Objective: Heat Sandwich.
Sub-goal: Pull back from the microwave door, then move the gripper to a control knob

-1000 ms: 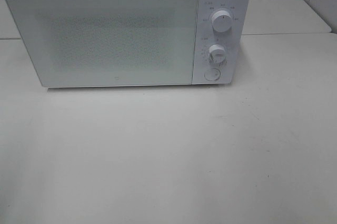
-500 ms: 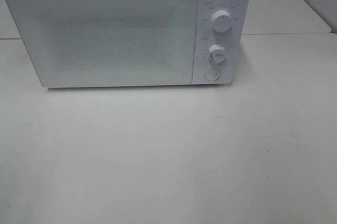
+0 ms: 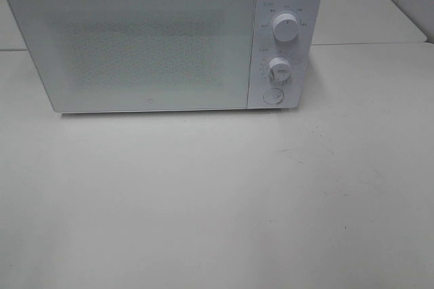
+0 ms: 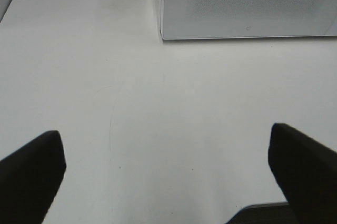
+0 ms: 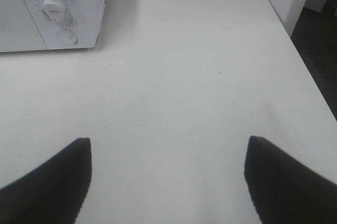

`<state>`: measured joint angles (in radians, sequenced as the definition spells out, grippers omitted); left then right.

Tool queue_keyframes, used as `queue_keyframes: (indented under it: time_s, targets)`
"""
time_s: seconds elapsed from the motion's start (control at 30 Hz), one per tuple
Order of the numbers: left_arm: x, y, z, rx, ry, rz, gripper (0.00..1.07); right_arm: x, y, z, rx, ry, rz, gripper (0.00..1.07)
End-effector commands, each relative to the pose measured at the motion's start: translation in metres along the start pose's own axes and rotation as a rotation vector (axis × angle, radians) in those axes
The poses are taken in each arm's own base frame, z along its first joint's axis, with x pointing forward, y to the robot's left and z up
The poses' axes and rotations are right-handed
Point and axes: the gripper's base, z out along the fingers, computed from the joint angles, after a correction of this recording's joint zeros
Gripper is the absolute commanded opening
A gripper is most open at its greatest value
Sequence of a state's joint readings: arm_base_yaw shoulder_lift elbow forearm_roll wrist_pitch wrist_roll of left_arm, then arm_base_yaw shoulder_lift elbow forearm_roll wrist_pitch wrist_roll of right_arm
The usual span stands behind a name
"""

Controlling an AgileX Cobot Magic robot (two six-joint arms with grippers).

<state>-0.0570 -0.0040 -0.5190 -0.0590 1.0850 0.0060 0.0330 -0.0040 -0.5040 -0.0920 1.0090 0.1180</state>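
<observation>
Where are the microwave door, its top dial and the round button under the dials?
microwave door (image 3: 142, 45): exterior high view, middle of its speckled panel.
top dial (image 3: 285, 28): exterior high view, centre of the knob's face.
round button (image 3: 272, 96): exterior high view, centre of the button.

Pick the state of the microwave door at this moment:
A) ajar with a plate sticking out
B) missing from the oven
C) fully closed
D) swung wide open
C: in the exterior high view the microwave door sits flush beside the control panel, no gap shows along its edges, and nothing sticks out of it.
</observation>
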Motion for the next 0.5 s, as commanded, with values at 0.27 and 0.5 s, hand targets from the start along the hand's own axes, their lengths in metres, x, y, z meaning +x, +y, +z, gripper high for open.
queue_keyframes:
  time_s: [0.27,0.5]
  targets:
    - [0.0009,-0.0002,-0.0016,0.000,-0.025,-0.007,0.98,0.0014,-0.0002,-0.0030,0.002,-0.038,0.016,0.75]
    - [0.0009,-0.0002,-0.0016,0.000,-0.025,-0.007,0.98,0.0014,-0.0002,-0.0030,0.002,-0.038,0.016,0.75]
